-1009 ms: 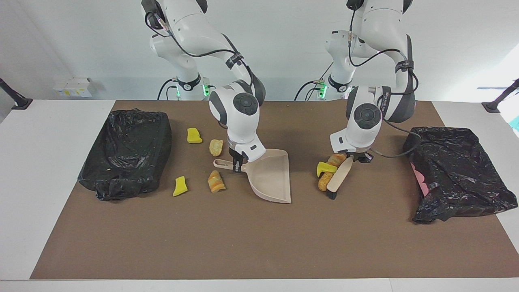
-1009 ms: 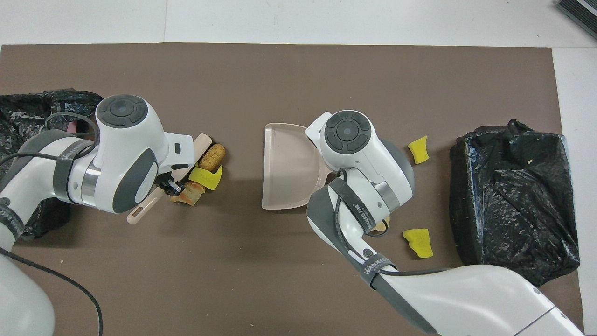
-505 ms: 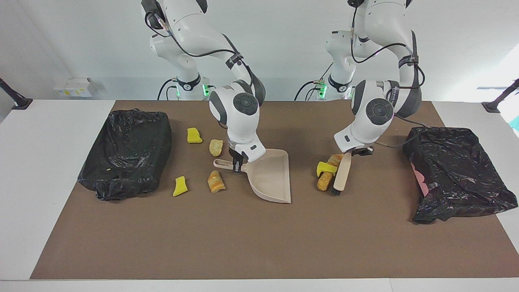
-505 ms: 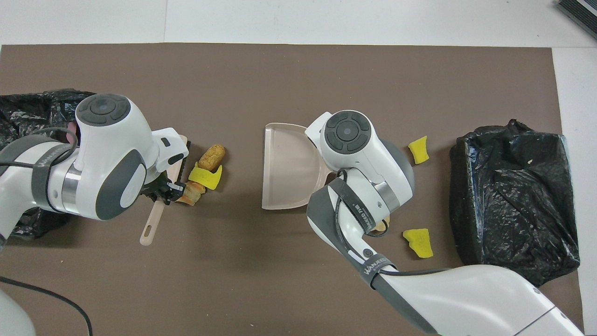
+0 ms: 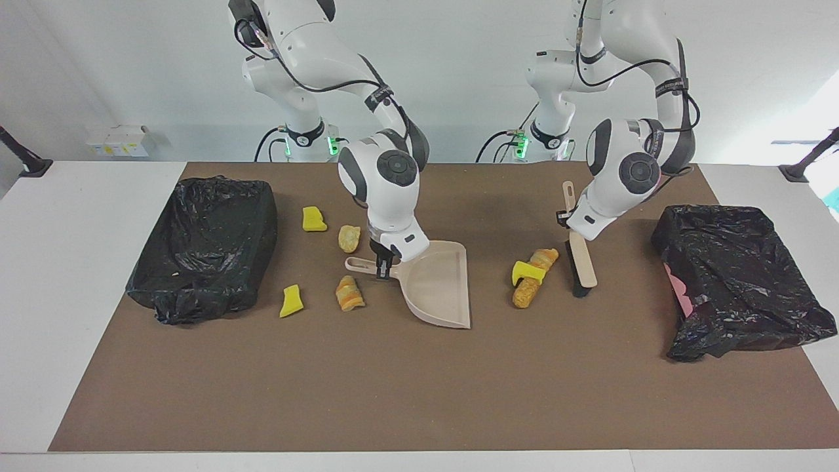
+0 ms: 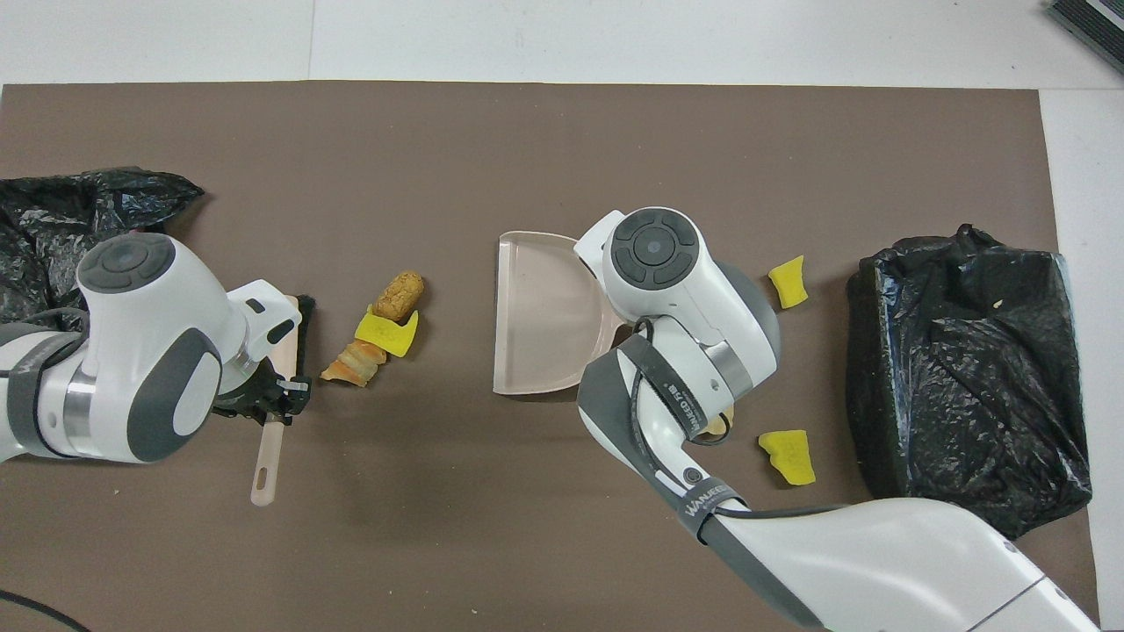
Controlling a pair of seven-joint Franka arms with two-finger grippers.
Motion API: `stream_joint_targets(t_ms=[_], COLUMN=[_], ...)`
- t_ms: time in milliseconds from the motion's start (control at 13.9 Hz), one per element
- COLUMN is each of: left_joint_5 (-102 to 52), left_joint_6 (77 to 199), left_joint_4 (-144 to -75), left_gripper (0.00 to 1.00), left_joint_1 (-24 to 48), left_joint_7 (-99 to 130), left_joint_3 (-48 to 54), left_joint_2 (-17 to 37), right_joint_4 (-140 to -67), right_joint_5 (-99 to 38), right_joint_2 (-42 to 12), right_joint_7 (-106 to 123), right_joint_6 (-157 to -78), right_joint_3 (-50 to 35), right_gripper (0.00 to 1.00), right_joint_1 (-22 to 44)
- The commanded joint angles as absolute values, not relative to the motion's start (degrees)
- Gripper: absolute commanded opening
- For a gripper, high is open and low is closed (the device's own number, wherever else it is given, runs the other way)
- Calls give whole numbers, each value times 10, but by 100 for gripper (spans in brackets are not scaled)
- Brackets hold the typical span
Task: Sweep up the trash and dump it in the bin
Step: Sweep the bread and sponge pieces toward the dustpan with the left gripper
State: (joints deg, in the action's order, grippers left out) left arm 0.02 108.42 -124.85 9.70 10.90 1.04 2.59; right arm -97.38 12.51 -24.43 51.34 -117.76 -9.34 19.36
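near the table (image 5: 419, 393) middle the right claw (image 5: 382, 262) pinches the dustpan (image 5: 438, 285) handle, mouth facing three scraps (image 5: 532, 278); the left claw (image 5: 569, 219) pinches the brush (image 5: 581, 265) beside them, bristles down, probably ready to sweep them toward the pan

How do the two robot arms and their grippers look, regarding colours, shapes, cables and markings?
Both arms have glossy white rounded shells with dark grey joint bands and round grey caps bearing raised buttons. Black cables run outside along each arm, fixed by black straps with white lettering. Green lights glow at the bases. The left gripper and right gripper are small, with black fingers.
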Motion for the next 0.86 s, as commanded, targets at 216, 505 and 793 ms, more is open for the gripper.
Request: stream_joint_targets(t_ms=[216, 505, 793], left_joint_5=[-64, -117, -146], left_joint_6=[1196, 1208, 1233], left_joint_4=[-1307, -1260, -1217], left_gripper=[0, 0, 0], left_joint_1=[139, 168, 227], left_joint_7=[160, 150, 132], left_joint_3=[13, 15, 15], left_joint_2=[10, 46, 91], right_joint_4=[-989, -990, -990], right_joint_5=[128, 128, 128], right_joint_2=[-241, -241, -241], right_joint_7=[533, 533, 533], right_joint_6=[-1192, -1192, -1193], right_joint_3=[-98, -98, -98], right_gripper=[0, 0, 0], right_joint_1=[185, 185, 185])
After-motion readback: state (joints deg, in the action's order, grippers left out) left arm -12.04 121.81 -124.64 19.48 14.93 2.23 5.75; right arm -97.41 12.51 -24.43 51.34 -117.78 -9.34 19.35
